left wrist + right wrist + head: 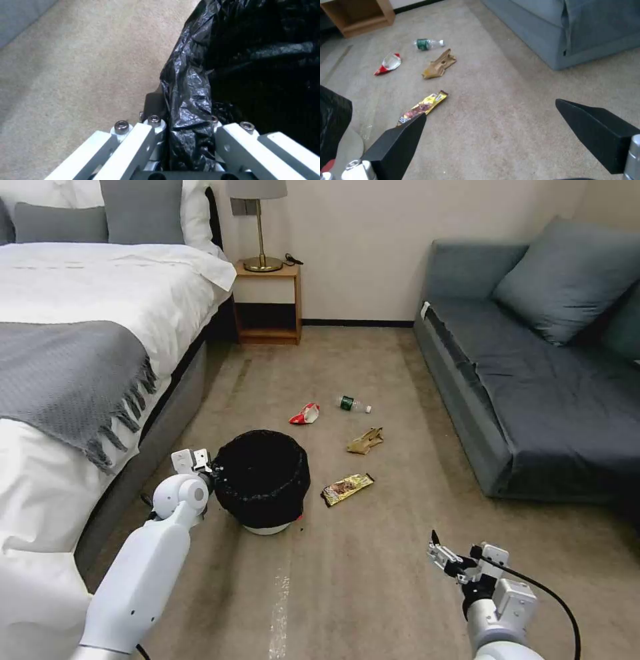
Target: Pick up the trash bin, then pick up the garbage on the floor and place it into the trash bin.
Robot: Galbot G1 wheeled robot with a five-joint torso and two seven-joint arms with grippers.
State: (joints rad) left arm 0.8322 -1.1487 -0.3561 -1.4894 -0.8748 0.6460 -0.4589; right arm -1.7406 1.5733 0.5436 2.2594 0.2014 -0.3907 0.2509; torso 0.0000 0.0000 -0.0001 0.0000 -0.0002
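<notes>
The trash bin (263, 480), white with a black bag over its rim, stands on the floor (373, 593) beside the bed. My left gripper (212, 471) is at its left rim; in the left wrist view the left gripper (186, 105) is shut on the bag-covered rim (190, 95), one dark pad (154, 101) outside, the other hidden inside. Beyond the bin lies the garbage: a red-and-white wrapper (305, 414) (388, 64), a clear bottle (353, 405) (428, 44), a tan scrap (365, 441) (439, 64) and a gold wrapper (347, 489) (423, 107). My right gripper (440, 553) (490, 108) hangs open above bare carpet.
A bed (80, 347) with a grey throw runs along the left, close to the bin. A wooden nightstand (267, 300) with a lamp stands at the back wall. A blue-grey sofa (533, 380) lines the right side. Open carpet lies between them.
</notes>
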